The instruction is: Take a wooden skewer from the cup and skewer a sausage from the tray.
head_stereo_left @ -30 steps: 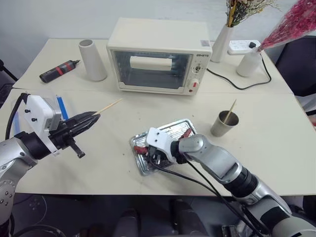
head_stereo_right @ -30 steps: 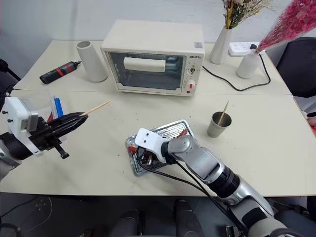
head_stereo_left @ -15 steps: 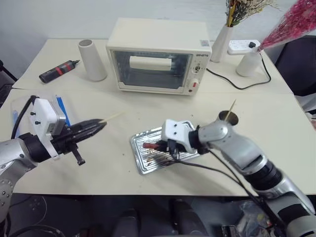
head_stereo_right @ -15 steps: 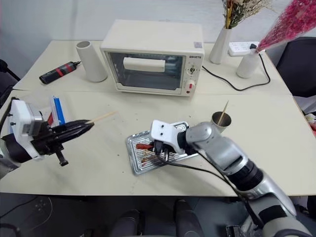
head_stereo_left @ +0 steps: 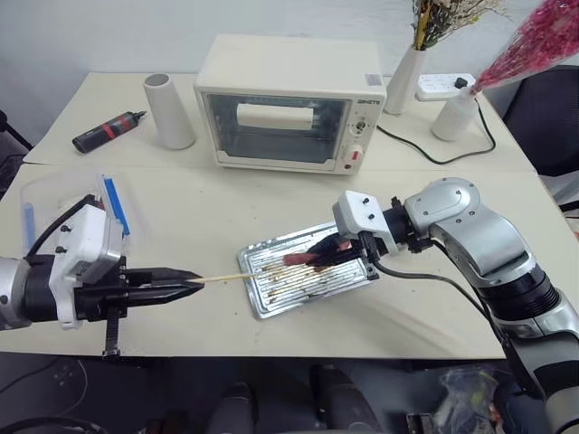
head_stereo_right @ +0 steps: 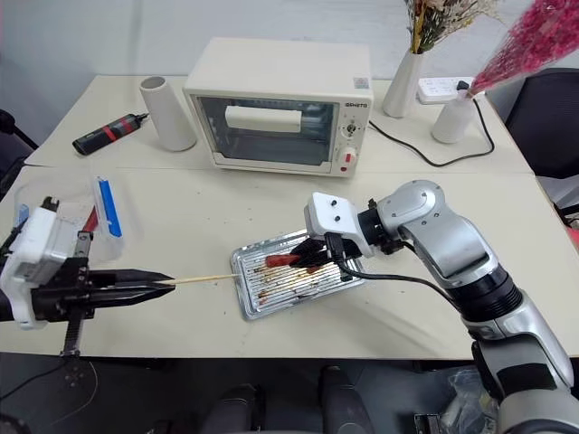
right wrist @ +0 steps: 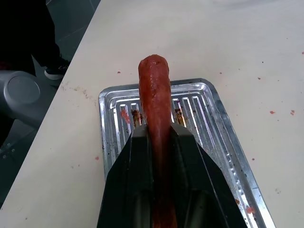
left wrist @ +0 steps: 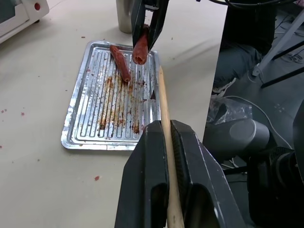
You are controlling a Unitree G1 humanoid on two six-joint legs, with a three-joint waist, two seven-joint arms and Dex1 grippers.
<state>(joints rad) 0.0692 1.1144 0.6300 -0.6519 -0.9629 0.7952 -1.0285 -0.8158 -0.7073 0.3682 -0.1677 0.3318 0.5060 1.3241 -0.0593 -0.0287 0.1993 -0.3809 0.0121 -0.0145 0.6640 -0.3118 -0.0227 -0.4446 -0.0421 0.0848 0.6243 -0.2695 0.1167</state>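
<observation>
My right gripper (head_stereo_left: 314, 258) is shut on the red-orange sausage (head_stereo_left: 295, 259) and holds it just above the silvery tray (head_stereo_left: 276, 291). In the right wrist view the sausage (right wrist: 155, 92) sticks out beyond the fingers, over the tray (right wrist: 228, 142). At the lower left, my left gripper (head_stereo_left: 196, 286) is shut on a wooden skewer (head_stereo_left: 228, 278). The skewer's tip points right, at the tray's near-left edge and towards the held sausage (left wrist: 141, 47). A darker sausage (left wrist: 120, 62) lies on the tray. The grey cup (left wrist: 124, 16) stands beyond the tray.
A cream toaster oven (head_stereo_left: 291, 104) stands at the back, a tall white cylinder (head_stereo_left: 169, 110) and a black bottle (head_stereo_left: 107, 131) to its left. A clear plastic box (head_stereo_left: 72, 194) sits at the left. Vases and a power strip (head_stereo_left: 443, 86) stand back right.
The right gripper has lifted the sausage off the tray and drawn right. The left gripper has swung the skewer from pointing at the oven to pointing right at the tray, and pulled back.
</observation>
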